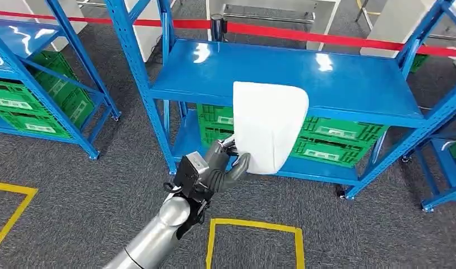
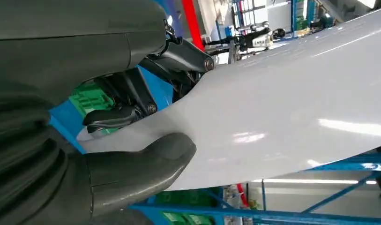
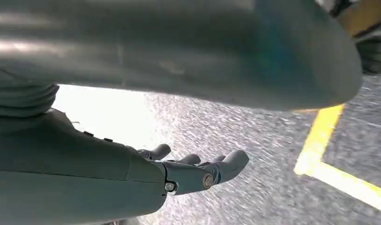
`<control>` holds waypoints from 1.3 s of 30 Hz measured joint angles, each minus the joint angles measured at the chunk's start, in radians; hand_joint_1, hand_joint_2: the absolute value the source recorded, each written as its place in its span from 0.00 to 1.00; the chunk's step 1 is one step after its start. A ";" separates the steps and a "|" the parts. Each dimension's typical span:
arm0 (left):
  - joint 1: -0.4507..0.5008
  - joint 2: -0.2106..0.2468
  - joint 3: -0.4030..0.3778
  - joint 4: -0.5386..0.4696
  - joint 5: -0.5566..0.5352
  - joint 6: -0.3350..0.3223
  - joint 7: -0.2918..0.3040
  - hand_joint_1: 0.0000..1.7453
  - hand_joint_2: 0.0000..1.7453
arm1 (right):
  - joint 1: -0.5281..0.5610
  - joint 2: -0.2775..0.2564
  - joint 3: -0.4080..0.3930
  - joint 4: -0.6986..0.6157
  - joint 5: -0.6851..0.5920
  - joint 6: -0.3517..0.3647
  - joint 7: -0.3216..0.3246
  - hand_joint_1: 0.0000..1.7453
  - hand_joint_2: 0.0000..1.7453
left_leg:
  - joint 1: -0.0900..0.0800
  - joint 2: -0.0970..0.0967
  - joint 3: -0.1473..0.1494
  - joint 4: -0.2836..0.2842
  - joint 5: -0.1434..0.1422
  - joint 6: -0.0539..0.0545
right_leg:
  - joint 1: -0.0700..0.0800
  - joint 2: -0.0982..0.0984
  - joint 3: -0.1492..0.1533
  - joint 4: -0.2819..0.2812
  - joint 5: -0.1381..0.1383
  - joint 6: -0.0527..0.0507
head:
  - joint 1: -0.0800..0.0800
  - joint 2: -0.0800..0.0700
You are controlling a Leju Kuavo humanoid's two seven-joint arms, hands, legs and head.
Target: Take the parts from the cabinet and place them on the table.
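Note:
My left hand [image 1: 222,165] grips a glossy white curved part [image 1: 268,126] by its lower edge and holds it up in front of the blue shelving rack [image 1: 337,84]. Up close in the left wrist view, the thumb [image 2: 141,161] presses one face of the white part [image 2: 291,117] and the dark fingers [image 2: 132,101] clamp the other face. My right hand [image 3: 197,171] hangs over the grey carpet with its fingers slightly apart and nothing in it.
Green crates [image 1: 332,137] fill the rack's lower shelf; its top shelf is bare blue metal. Another blue rack with green crates [image 1: 40,101] stands at the left. A red barrier tape [image 1: 326,38] runs behind. Yellow floor markings [image 1: 253,227] lie on the grey carpet.

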 joint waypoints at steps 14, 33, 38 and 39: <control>-0.011 0.002 0.000 0.003 0.000 -0.018 -0.001 1.00 1.00 | -0.015 0.005 -0.003 0.000 0.017 0.003 0.021 0.00 0.00 | 0.011 -0.005 -0.083 0.280 -0.181 -0.065 | 0.003 -0.009 0.011 -0.191 0.046 -0.052 | -0.003 0.000; -0.048 -0.022 0.000 0.033 -0.003 -0.029 -0.004 1.00 1.00 | -0.027 0.005 -0.022 -0.001 0.012 -0.009 0.014 0.00 0.00 | 0.002 0.003 0.013 -0.011 -0.002 0.002 | -0.001 -0.003 0.034 -0.063 0.007 0.006 | 0.001 0.000; -0.053 -0.031 0.000 0.034 -0.003 -0.029 -0.006 1.00 1.00 | -0.034 0.005 -0.024 -0.001 0.013 -0.010 0.013 0.00 0.00 | 0.000 0.002 -0.002 -0.016 0.039 -0.028 | 0.012 0.000 0.089 -0.189 -0.029 -0.029 | 0.001 0.000; -0.053 -0.030 0.000 0.034 -0.003 -0.029 -0.006 1.00 1.00 | -0.034 0.005 -0.024 -0.001 0.013 -0.010 0.013 0.00 0.00 | 0.000 0.002 -0.007 -0.010 0.034 -0.035 | 0.002 -0.005 0.082 -0.197 -0.012 -0.037 | 0.002 0.000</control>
